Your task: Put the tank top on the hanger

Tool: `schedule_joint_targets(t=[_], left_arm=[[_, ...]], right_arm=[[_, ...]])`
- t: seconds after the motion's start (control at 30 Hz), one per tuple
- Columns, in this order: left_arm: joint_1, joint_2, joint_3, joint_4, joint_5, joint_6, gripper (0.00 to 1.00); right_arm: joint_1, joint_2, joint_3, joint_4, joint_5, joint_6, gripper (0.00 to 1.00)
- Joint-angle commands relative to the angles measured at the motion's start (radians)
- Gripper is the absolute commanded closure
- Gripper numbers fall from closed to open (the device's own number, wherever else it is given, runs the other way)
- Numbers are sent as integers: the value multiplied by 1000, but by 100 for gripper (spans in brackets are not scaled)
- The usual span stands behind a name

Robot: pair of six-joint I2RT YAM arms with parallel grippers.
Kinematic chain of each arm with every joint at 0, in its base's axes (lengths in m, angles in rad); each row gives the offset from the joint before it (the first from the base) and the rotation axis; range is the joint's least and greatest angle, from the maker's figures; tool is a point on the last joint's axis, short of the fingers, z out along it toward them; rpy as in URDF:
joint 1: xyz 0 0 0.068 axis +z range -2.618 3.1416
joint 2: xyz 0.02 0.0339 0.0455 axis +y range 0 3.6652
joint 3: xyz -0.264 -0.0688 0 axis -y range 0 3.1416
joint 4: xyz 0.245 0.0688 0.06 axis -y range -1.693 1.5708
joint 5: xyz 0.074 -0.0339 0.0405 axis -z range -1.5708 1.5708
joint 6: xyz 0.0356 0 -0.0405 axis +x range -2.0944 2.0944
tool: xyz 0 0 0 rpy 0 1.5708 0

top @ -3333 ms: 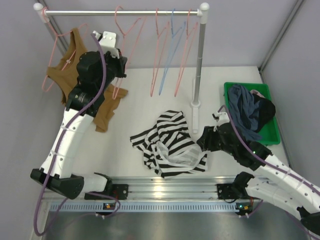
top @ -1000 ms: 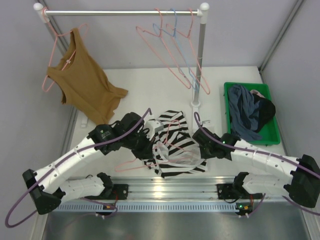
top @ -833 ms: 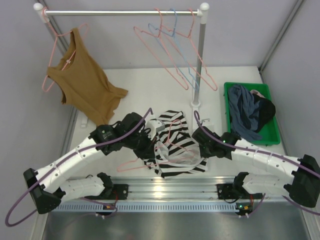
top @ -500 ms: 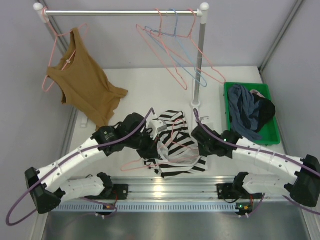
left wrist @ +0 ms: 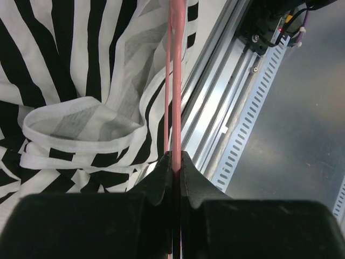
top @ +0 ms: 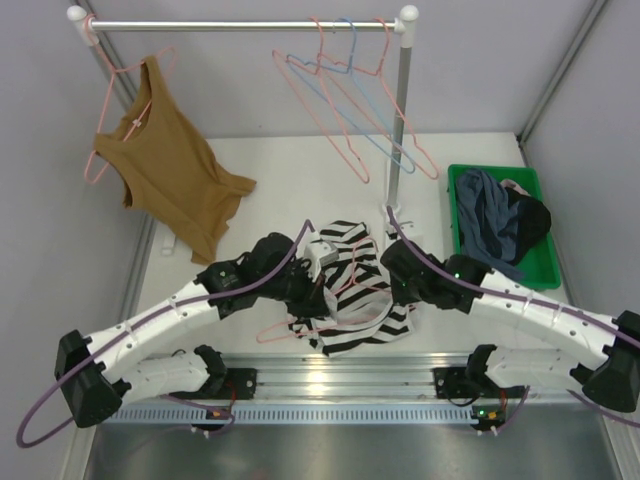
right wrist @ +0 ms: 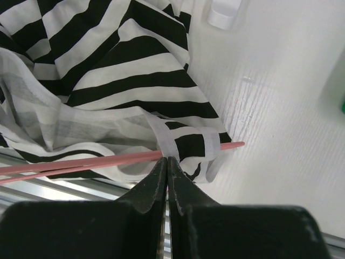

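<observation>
The black-and-white striped tank top (top: 345, 300) lies crumpled on the table near the front edge. My left gripper (top: 320, 288) is at its left side, shut on the thin pink wire hanger (top: 272, 335), which lies low across the garment. In the left wrist view the jaws (left wrist: 176, 157) pinch the hanger wire (left wrist: 176, 81) above the striped cloth (left wrist: 70, 81). My right gripper (top: 398, 288) is at the top's right side. In the right wrist view it (right wrist: 167, 158) is shut on a white strap of the tank top (right wrist: 161, 135), with the hanger wire (right wrist: 108, 162) passing just behind.
A clothes rail (top: 240, 25) stands at the back, with a brown tank top (top: 165, 165) on a pink hanger at its left and several pink and blue hangers (top: 350, 90) at its right, by the post (top: 400, 130). A green bin (top: 452, 180) of dark clothes sits at right.
My left arm came down from the rail with a pink hanger to the striped top. In the last second my left gripper shifted slightly right with the hanger, and my right gripper closed on the cloth. The rail hangers swing.
</observation>
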Motion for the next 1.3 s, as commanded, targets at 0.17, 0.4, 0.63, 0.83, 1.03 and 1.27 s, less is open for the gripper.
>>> schedule_joint_targets(t=[0.17, 0.4, 0.63, 0.83, 1.03, 1.27], left_arm=[[-3, 6, -132, 397, 79, -60, 100], [-3, 62, -189, 566, 120, -103, 100], [-3, 135, -196, 736, 171, -136, 100], [-5, 192, -195, 809, 203, -154, 100], [-3, 244, -212, 890, 218, -183, 100], [-3, 276, -200, 904, 226, -191, 100]], right_arm=[[38, -38, 109, -51, 40, -13, 100], [53, -37, 152, -76, 55, -15, 100], [55, -47, 198, -106, 88, -18, 100], [55, -70, 204, -113, 114, -24, 98], [56, -165, 143, -16, 85, -68, 75], [74, -167, 73, 165, 14, -150, 56]])
